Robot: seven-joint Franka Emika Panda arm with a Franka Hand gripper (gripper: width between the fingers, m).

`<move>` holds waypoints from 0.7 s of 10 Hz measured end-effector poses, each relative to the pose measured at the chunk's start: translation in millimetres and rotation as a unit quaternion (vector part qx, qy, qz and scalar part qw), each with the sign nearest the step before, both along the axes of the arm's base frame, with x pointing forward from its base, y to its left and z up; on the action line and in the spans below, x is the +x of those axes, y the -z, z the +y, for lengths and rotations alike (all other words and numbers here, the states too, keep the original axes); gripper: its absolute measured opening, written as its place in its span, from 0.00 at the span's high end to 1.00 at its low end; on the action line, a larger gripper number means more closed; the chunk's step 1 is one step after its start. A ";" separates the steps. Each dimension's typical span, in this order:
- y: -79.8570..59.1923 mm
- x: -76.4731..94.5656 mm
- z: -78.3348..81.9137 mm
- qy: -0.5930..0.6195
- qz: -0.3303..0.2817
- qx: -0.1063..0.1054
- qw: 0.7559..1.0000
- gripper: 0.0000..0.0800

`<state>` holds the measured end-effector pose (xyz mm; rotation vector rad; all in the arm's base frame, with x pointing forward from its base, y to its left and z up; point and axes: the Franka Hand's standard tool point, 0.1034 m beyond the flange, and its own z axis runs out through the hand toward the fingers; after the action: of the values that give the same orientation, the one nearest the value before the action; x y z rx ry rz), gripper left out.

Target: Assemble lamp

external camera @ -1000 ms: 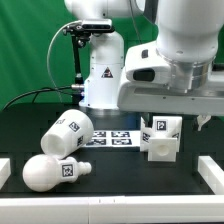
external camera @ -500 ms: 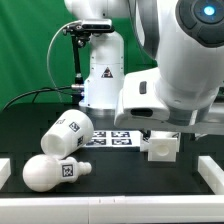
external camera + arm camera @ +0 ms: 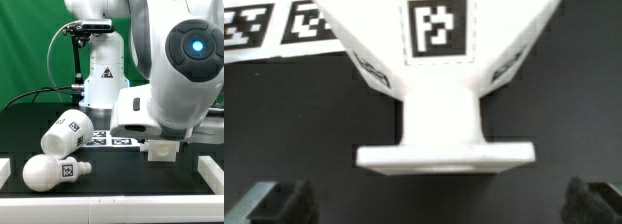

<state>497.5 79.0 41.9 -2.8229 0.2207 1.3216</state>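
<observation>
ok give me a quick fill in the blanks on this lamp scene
1. The shade lies on its ____.
2. In the exterior view the arm partly hides the lamp's ____.
3. In the wrist view the jaws stand ____.
4. The bulb and the shade each carry a black-and-white ____.

Missing words: side; base; open; tag.

We see the marker board point(image 3: 108, 139) lying flat on the black table point(image 3: 125, 180), a green backdrop point(image 3: 30, 50) well behind the board, and nearer us than the board one white block point(image 3: 4, 170) far toward the exterior view's left and a second white block point(image 3: 212, 170) far toward its right.
</observation>
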 end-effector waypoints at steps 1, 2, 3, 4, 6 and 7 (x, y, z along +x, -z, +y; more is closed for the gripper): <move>0.1 -0.3 1.1 0.005 0.001 -0.005 1.000 0.13; 0.4 0.0 1.2 0.002 0.000 -0.003 1.000 0.13; 0.5 -0.1 1.4 0.002 0.000 -0.002 1.000 0.13; 0.9 -0.8 1.4 0.002 0.001 -0.002 1.000 0.13; 10.5 -15.8 2.6 0.004 0.019 -0.002 1.000 0.13; 13.2 -19.9 2.9 0.003 0.024 -0.002 1.000 0.13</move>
<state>477.6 81.9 28.7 -2.7938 0.2325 1.3905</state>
